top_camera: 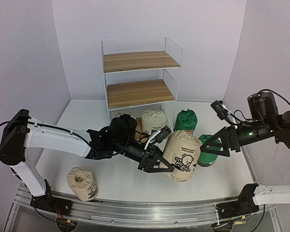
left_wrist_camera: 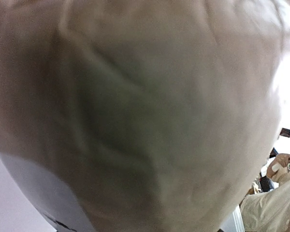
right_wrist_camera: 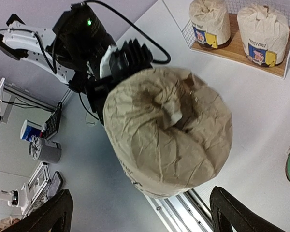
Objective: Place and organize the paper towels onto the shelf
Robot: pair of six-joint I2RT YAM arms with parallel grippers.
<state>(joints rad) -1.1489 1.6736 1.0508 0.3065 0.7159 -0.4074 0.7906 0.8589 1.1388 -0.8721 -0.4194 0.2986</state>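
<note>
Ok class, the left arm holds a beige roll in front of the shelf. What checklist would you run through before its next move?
1. Left gripper closed on the beige roll: ok, the roll is off the table.
2. Right gripper clear of that roll: ok, fingers wide apart, not touching it.
3. Free space on the shelf: ok, top and middle boards are bare.
4. Bottom board: ok, two white rolls stand side by side.
5. Clear path to the shelf: cannot tell, the left arm's wrist hides its lower front.
</note>
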